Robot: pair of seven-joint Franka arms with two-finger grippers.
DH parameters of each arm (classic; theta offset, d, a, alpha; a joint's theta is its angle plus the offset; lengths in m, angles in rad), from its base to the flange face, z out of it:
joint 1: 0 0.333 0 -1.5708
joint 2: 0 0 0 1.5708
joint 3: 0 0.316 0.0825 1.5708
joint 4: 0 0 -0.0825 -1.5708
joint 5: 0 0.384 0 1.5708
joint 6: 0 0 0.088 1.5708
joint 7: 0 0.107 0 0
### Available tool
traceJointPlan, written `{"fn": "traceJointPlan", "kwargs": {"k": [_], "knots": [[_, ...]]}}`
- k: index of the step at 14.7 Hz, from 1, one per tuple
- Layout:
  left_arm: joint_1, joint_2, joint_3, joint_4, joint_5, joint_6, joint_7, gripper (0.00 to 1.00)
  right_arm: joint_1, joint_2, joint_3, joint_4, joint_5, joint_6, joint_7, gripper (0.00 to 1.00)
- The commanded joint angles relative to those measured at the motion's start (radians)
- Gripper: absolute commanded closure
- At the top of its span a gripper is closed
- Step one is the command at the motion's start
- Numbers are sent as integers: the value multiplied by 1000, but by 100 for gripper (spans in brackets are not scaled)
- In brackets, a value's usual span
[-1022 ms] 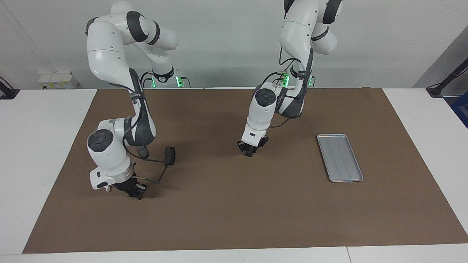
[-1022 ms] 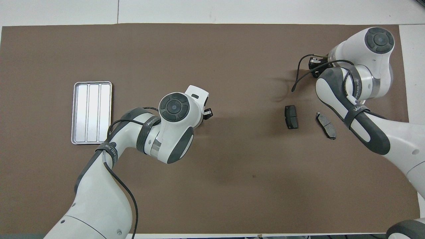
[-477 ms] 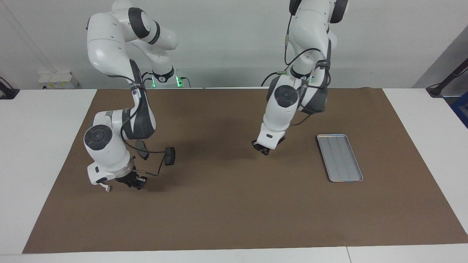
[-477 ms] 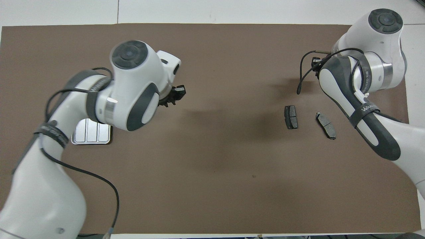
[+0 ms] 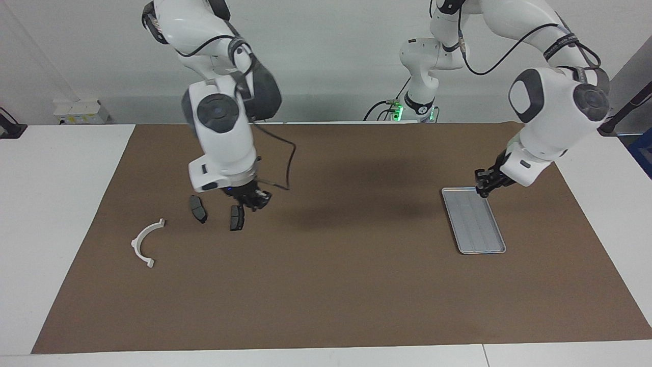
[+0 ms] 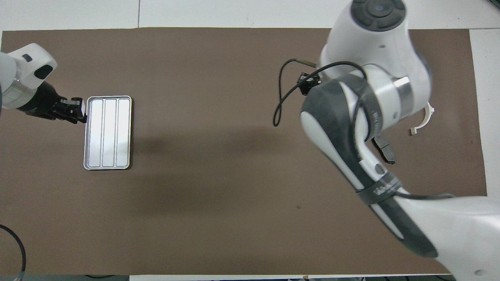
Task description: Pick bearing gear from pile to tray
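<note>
Both arms have swung since the earlier frames: the left hand (image 5: pixel 484 186) has travelled from mid-mat out to the tray (image 5: pixel 473 220), and the right hand (image 5: pixel 253 199) has left the bracket (image 5: pixel 145 242) and risen toward the middle of the mat (image 5: pixel 326 285).

Starting at the tray, the left hand hangs high by the corner farthest from the robots, on the side toward the left arm's end of the tabletop (image 5: pixel 61 168). In the overhead view that hand (image 6: pixel 75 112) sits just off the tray (image 6: pixel 108 132) rim. Whether its fingers are open or closed cannot be told, nor whether they carry anything. The tray's ribbed base shows no part on it.

The right hand hovers over the mat just beside the two pads. One pad (image 5: pixel 236 217) lies almost under it, and the second pad (image 5: pixel 198 209) lies next to that one, toward the right arm's end. Its finger spread cannot be told either. In the overhead view the right arm covers one pad; the other pad (image 6: pixel 384 148) shows.

Farthest out, the bracket lies free on the mat, well apart from the right hand, with its open side facing the left arm's end.
</note>
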Motion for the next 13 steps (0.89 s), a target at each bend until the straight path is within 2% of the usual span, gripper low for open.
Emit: {"fn": "traceJointPlan", "kwargs": {"k": [1, 3, 5, 8, 11, 13], "knots": [[15, -117, -16, -276, 5, 211, 52, 100, 129, 32, -4, -27, 22, 133, 232, 100], [15, -149, -16, -361, 3, 271, 49, 100, 184, 50, -7, -83, 11, 239, 350, 100], [12, -166, -16, -406, 5, 302, 46, 100, 244, 125, -8, -80, -59, 299, 431, 100], [5, -172, -16, -459, 5, 370, 46, 100, 256, 220, -8, -85, -145, 425, 519, 100], [5, -169, -16, -498, 5, 431, 47, 100, 243, 231, -8, -156, -180, 541, 518, 100], [8, -157, -16, -516, 5, 477, 47, 100, 237, 231, -10, -187, -194, 563, 518, 100]]}}
